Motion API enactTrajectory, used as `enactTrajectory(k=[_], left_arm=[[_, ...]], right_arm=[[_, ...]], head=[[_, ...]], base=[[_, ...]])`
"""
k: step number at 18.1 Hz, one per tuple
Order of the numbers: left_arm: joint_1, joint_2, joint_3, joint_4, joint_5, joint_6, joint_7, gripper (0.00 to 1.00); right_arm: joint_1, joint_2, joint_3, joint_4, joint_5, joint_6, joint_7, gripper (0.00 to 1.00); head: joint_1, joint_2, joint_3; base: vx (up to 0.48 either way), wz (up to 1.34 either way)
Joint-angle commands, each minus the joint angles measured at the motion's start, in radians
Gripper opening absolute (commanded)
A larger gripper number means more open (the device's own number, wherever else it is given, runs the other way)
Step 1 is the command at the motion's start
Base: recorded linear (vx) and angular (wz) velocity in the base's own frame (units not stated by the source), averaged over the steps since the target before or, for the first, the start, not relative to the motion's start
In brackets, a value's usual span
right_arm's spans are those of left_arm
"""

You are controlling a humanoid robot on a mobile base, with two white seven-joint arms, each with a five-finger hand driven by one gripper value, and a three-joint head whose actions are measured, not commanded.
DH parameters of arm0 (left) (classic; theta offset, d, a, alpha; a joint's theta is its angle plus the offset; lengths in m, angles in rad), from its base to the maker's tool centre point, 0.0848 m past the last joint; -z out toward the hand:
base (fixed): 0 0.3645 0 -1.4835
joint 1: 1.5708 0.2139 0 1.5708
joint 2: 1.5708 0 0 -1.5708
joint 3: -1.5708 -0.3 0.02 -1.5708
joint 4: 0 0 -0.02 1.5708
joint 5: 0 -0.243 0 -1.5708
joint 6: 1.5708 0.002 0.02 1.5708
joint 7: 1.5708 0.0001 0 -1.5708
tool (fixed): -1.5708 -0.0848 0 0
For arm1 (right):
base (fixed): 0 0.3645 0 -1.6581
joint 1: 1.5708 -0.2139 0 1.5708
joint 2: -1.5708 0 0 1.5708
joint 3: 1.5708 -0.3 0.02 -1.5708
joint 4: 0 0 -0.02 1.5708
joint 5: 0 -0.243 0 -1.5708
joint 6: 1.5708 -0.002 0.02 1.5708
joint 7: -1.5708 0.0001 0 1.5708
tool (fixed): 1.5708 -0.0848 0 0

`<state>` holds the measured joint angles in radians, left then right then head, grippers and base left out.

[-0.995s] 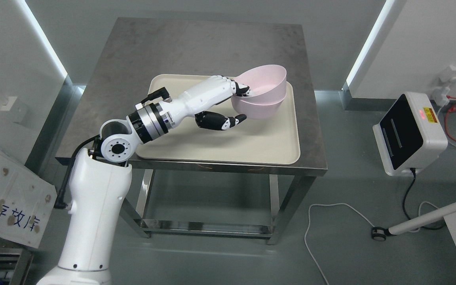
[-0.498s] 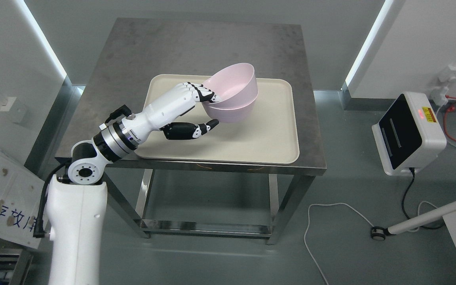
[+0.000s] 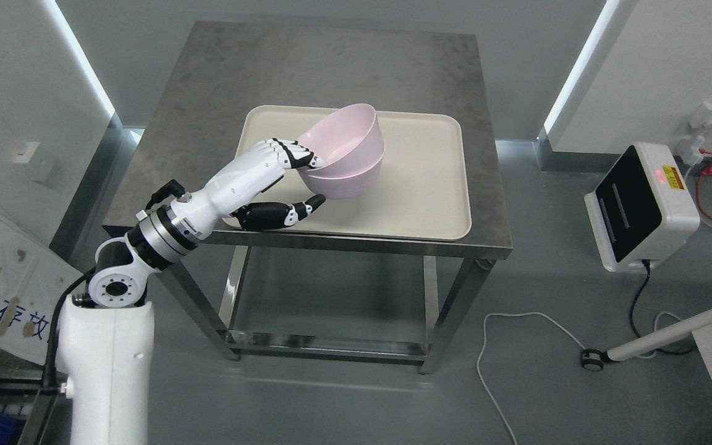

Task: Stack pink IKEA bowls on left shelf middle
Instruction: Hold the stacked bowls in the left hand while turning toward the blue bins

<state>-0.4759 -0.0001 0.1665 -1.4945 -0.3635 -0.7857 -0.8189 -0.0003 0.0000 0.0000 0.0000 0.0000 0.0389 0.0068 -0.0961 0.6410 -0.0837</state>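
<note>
In the head view, your left robot hand (image 3: 288, 182) is grasping the pink bowls (image 3: 345, 150), two of them nested one inside the other. The white fingers (image 3: 282, 152) hook over the near rim while the dark thumb (image 3: 297, 210) props the lower wall from beneath. The stack sits just ahead and to the right of the robot hand, tilted so its opening faces back toward the wrist, and it appears lifted off the cream tray (image 3: 430, 185) that spreads out beyond and beneath it on the grey bench (image 3: 207, 93). Your right robot hand is not in view.

You are in the carry step, as far as I can judge: the bowls are nested and gripped, and they now have to travel to the left shelf. No shelf shows here, so the next move calls for pulling the stack clear of the bench edge and swinging left, keeping the grip firm because the tilt could let the inner bowl slide.

Compared with a second ago, the bowls have come from the far right corner of the tray toward its left half, and the arm has drawn back and folded closer to the body. The whole picture has also shifted slightly, which is camera movement.
</note>
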Motion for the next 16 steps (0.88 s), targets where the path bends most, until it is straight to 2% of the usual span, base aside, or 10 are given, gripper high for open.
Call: enactTrajectory(k=[1,16], left_arm=[[0.036,0.018,0.018,-0.043,0.017,0.000,0.001,0.04],[0.034,0.018,0.019,-0.043,0.028,0.000,0.001,0.04]], right_arm=[[0.029,-0.017,-0.012,-0.034,0.000,-0.004,-0.001,1.00],[0.029,-0.017,-0.011,-0.034,0.000,-0.004,-0.001,1.00]], head=[[0.0000,0.000,0.000],[0.0000,0.000,0.000]], base=[[-0.163,0.07],[-0.270,0.10]])
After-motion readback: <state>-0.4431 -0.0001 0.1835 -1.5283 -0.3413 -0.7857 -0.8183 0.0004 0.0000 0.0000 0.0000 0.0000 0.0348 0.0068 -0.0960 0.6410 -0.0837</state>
